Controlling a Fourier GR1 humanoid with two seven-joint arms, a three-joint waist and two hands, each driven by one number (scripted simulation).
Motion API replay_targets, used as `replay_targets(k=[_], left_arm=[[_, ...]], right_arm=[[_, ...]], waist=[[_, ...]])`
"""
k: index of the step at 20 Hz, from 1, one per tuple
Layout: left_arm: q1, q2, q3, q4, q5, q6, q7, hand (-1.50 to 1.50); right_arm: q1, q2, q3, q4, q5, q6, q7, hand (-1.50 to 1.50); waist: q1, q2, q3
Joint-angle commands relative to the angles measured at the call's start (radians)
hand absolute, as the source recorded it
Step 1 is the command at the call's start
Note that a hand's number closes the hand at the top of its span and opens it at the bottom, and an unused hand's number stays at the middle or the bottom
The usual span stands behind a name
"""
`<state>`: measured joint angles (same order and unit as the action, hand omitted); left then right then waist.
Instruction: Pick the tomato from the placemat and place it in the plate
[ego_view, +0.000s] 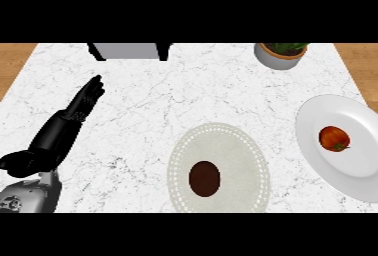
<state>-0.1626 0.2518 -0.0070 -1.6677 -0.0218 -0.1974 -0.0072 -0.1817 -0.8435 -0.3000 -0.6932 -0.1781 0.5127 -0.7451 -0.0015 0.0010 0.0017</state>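
Note:
A red tomato with a green stem lies on the white plate at the right side of the counter. The round pale placemat sits in the lower middle, with a dark brown oval object resting on it. My left hand rests at the left of the view, open, fingers straight and pointing up toward the back of the counter, touching nothing. My right hand does not show in this view.
A grey pot with a green plant stands at the back right. A grey box with black legs sits at the back edge, left of centre. Wooden floor shows past the counter's left and right edges.

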Motion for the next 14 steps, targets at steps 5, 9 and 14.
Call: replay_targets(k=[5,9,14], left_arm=[[0.047,-0.021,-0.02,-0.039,-0.014,0.005,-0.01,0.0],[-0.015,-0.02,-0.004,0.004,-0.016,0.013,-0.002,0.0],[0.017,0.001,0.003,-0.003,0.001,-0.021,-0.007,0.0]], right_arm=[[0.062,-0.142,-0.036,0.099,-0.051,0.294,-0.176,-1.5],[0.047,-0.182,-0.046,0.108,-0.082,0.317,-0.169,-1.5],[0.098,-0.182,-0.013,0.097,-0.062,0.302,-0.219,-1.5]], waist=[[0.006,-0.001,0.003],[-0.001,0.003,0.004],[0.003,0.001,0.006]])
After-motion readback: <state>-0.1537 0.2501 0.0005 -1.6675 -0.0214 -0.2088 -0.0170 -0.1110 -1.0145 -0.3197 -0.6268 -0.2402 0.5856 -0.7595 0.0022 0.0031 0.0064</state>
